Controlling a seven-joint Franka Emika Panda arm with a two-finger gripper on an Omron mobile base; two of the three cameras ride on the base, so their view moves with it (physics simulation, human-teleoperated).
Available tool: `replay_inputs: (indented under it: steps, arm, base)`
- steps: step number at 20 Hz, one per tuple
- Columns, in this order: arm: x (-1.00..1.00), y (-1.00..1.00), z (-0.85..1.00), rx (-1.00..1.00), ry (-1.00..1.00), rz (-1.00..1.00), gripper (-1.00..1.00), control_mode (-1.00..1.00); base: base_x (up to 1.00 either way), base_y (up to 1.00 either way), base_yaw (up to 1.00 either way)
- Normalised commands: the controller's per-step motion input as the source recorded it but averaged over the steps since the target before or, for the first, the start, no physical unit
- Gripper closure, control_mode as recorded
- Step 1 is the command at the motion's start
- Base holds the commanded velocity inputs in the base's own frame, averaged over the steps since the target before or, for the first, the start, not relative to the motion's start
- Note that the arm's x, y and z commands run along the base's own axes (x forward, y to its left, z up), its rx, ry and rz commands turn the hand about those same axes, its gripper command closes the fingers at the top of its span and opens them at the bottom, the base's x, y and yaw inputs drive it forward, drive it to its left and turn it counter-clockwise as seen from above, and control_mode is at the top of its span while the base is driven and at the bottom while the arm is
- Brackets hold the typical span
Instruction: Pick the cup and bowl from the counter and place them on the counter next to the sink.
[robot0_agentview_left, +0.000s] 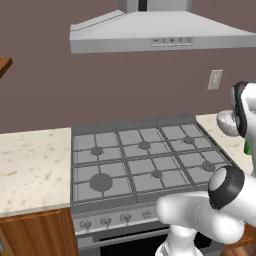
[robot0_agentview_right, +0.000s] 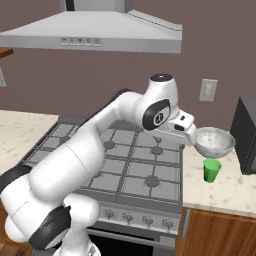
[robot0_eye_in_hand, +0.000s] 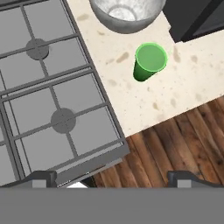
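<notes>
A: Where the arm is seen from the right base view, what is laid out, biggest first?

B: The counter (robot0_agentview_right: 225, 187) is seen right of the stovetop (robot0_agentview_right: 135, 160), with a dark appliance (robot0_agentview_right: 245, 135) at its far right. The bowl (robot0_agentview_right: 215, 141) is set on it near the stove's edge, and the cup (robot0_agentview_right: 212, 170) stands upright just in front of the bowl, apart from it.

A: And from the left base view?

B: Less is given: a part of the bowl (robot0_agentview_left: 226, 122) is glimpsed behind the arm, and a sliver of green (robot0_agentview_left: 247, 148).

A: The hand view?

B: The cup (robot0_eye_in_hand: 149, 61) is looked down into; its inside is shown empty. The bowl (robot0_eye_in_hand: 127, 13) is cut off by the top edge. Wooden floor (robot0_eye_in_hand: 175, 148) is shown below the counter's edge.

A: The gripper?

B: The gripper (robot0_eye_in_hand: 116, 178) is held spread wide, above the scene, with nothing between the fingertips (robot0_eye_in_hand: 43, 178).
</notes>
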Motion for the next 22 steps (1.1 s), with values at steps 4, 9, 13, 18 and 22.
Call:
replay_inputs:
  steps: [4, 9, 13, 18, 22]
  arm:
    - [0.18, -0.03, -0.14, 0.02, -0.05, 0.08, -1.00, -1.00]
    - [0.06, -0.04, -0.31, 0.02, -0.11, 0.13, -1.00, -1.00]
    - [0.01, -0.10, -0.33, 0.00, -0.13, 0.13, -1.00, -1.00]
    - [0.00, -0.09, -0.13, -0.02, -0.07, 0.10, -1.00, -1.00]
    - [0.02, -0.10, -0.13, -0.09, 0.00, 0.07, -1.00, -1.00]
  base:
    - [0.00, 0.00, 0.00]
    - [0.00, 0.00, 0.00]
    - [0.00, 0.00, 0.00]
    - [0.00, 0.00, 0.00]
    - [0.00, 0.00, 0.00]
